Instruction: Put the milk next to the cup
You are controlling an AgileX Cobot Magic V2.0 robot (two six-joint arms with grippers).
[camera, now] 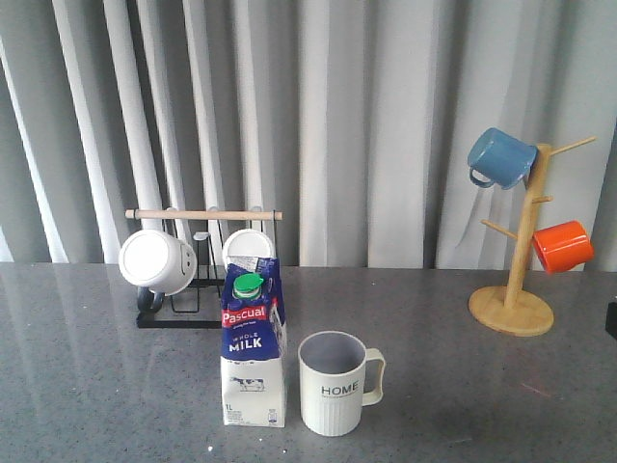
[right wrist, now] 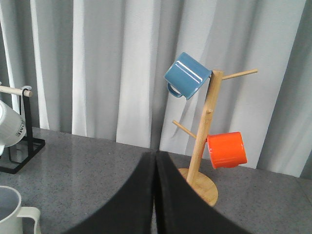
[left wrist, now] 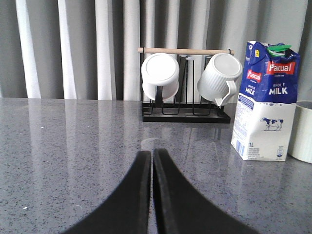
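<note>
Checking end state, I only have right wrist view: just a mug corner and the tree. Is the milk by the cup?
Observer: Yes. In the front view the milk stands upright just left of the cup, a small gap between them.
Operator: Left gripper on it?
Observer: No. The left gripper is shut on nothing, apart from the carton.
Operator: Cup handle toward the carton?
Observer: No, it faces away, toward the wooden mug tree.

The front view shows the milk carton [camera: 253, 352] lower centre, just left of the cup [camera: 335, 384], mug rack [camera: 198, 280] behind.
</note>
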